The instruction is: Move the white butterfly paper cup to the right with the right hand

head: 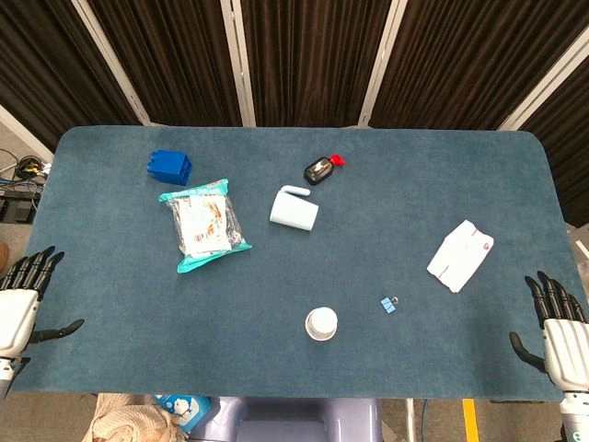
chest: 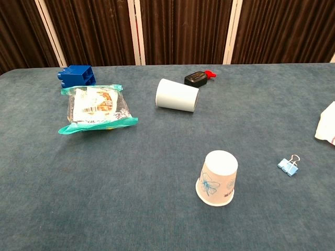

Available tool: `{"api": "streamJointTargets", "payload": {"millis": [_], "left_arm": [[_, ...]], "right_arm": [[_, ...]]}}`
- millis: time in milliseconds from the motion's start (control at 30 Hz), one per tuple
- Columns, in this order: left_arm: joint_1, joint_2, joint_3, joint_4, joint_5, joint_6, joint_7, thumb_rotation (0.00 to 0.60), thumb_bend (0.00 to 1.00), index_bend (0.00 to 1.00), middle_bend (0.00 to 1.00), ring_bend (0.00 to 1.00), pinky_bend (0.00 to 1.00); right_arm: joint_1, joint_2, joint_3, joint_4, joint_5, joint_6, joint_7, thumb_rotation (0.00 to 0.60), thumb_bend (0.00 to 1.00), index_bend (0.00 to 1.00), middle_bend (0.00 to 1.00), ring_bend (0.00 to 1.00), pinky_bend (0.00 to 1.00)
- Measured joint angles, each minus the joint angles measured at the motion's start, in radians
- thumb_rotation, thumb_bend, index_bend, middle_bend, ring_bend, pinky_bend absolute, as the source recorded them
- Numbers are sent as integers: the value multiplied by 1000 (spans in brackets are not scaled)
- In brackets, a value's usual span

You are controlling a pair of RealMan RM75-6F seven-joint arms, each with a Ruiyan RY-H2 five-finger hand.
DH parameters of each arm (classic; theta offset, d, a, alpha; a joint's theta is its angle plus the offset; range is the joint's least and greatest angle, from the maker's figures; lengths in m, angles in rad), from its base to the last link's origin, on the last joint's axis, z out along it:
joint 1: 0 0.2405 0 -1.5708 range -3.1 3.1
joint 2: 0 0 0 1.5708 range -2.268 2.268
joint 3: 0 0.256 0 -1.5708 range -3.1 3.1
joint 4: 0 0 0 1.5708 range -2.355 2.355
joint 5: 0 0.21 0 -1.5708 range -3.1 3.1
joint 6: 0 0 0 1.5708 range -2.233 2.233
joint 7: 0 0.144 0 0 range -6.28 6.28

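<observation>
The white butterfly paper cup (head: 321,324) stands upside down near the table's front edge, a blue butterfly printed on its side (chest: 216,178). My right hand (head: 557,329) hovers at the table's front right corner, fingers spread and empty, far to the right of the cup. At the front left corner my left hand (head: 23,299) is likewise spread and holds nothing. Neither hand shows in the chest view.
A plain pale cup (head: 294,209) lies on its side mid-table. A snack bag (head: 204,224) and blue block (head: 168,167) sit at the left. A black and red object (head: 321,168) lies at the back, a blue binder clip (head: 388,304) and white folded packet (head: 460,255) to the right.
</observation>
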Motion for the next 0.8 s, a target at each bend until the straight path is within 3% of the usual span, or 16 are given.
{"api": "streamJointTargets", "payload": {"millis": [500, 800], "left_arm": [[2, -2, 4, 2, 8, 5, 2, 600, 0, 0, 0, 0, 0], [-3, -1, 0, 3, -7, -11, -7, 600, 0, 0, 0, 0, 0]], "right_arm": [[16, 10, -4, -9, -45, -7, 18, 600, 321, 0, 0, 0, 121], [122, 31, 13, -22, -150, -86, 98, 600, 312, 0, 0, 0, 121]]}}
